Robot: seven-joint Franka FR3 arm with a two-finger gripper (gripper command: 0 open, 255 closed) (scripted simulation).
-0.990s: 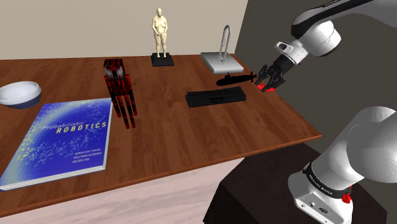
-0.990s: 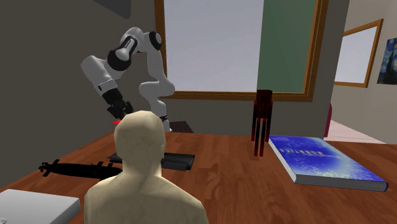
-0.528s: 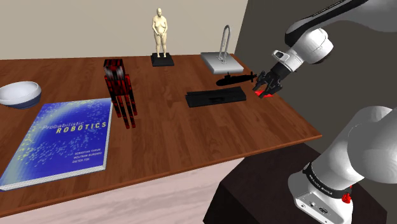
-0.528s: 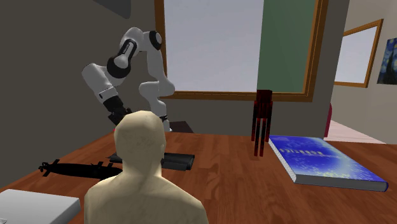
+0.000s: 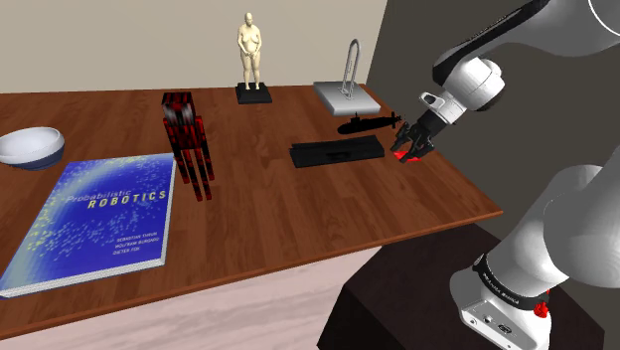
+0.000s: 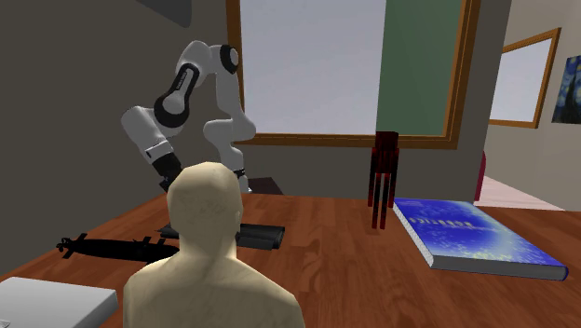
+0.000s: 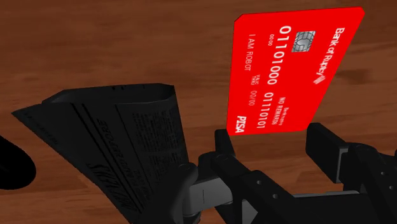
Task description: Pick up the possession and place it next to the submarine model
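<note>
The hand (image 5: 407, 152), pinching a red bank card (image 7: 289, 70), has sunk closer to the bench (image 5: 298, 214) beside the black submarine model (image 5: 370, 122), so placing looks near.

A room in a home; wooden table (image 5: 298, 209), wood-framed window (image 6: 307, 65), framed painting (image 6: 568, 88) on the wall.

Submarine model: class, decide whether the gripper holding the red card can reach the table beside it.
Probably yes: the gripper, clasping the red card, hangs close to the submarine model, over bare table, nothing between.
</note>
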